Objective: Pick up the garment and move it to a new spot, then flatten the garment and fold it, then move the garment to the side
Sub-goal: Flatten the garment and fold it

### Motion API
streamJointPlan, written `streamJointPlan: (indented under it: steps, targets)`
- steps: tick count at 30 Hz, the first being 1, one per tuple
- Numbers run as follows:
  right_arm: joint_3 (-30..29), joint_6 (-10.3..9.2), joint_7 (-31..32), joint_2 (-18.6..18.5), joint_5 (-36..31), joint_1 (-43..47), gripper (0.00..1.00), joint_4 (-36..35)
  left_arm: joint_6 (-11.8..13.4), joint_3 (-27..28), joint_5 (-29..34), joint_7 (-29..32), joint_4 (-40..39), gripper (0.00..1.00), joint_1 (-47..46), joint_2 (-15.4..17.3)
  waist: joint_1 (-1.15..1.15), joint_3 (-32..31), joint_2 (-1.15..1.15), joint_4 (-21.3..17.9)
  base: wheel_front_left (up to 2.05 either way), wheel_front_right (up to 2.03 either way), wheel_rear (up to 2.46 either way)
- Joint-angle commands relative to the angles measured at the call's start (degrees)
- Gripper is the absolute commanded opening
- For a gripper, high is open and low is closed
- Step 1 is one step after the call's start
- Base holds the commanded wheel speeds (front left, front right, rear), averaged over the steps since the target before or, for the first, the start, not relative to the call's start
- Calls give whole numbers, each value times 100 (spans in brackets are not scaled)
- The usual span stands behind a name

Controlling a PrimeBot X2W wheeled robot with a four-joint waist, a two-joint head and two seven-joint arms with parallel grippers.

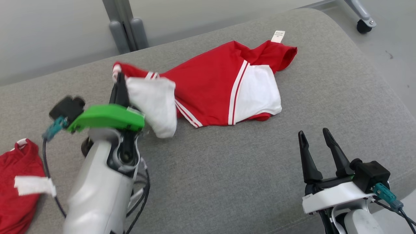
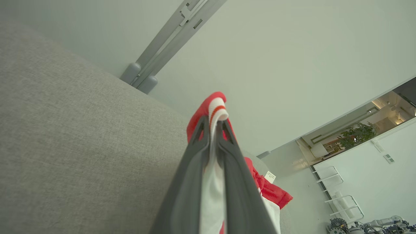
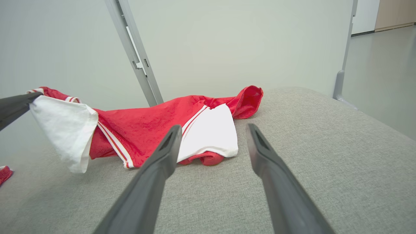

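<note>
the red and white garment (image 1: 208, 87) lies crumpled across the middle of the grey padded surface (image 1: 227, 178), with a white tag (image 1: 278, 35) sticking out at its far edge. the left fingers (image 1: 119, 91) are pressed together on the garment's left corner, pinching a red-and-white striped hem. that corner is lifted off the surface, and a white panel hangs below the tips. in the left wrist view the cloth runs between the two dark fingers (image 2: 191, 182). the right fingers (image 1: 307, 156) stand spread wide, holding nothing, over the front right of the surface and apart from the garment. a second red cloth (image 1: 16, 195) lies at the front left.
</note>
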Motion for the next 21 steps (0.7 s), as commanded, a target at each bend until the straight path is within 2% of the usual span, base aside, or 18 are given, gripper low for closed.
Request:
streamJointPlan:
  steps: [1, 6, 13, 14, 15, 18, 21]
  targets:
    - [-32, -6, -18, -15, -45, 94, 100, 4, -73, 276, 169, -4, -80, 0, 328, 29, 0, -44, 0, 169, 0, 0, 0]
    - [-54, -6, -19, -12, -121, 185, 100, 24, -303, 1185, 985, -4, -388, 0, 1451, 29, 0, -105, 0, 336, 0, 0, 0]
    - [6, -6, -18, -12, -202, 227, 100, 45, -470, 1942, 2340, -5, -864, 0, 2022, 96, 0, -224, 0, 476, 0, 0, 0]
    - [11, -6, -19, -12, -213, 233, 100, 49, -450, 2002, 2503, -5, -894, 28, 2033, 103, 0, -235, 0, 480, 0, 0, 0]
    - [18, -6, -19, -13, -220, 232, 100, 56, -404, 2043, 2760, -4, -934, 100, 2036, 119, 0, -248, 0, 482, 0, 0, 0]
    - [37, -6, -19, -12, -251, 227, 100, 67, -307, 2105, 3388, -4, -1123, 100, 2036, 109, 0, -268, 0, 467, 0, 0, 0]
    - [41, -6, -18, -14, -256, 215, 100, 66, -68, 1938, 4349, -4, -1572, 100, 2155, 192, 0, -258, 0, 411, 0, 0, 0]
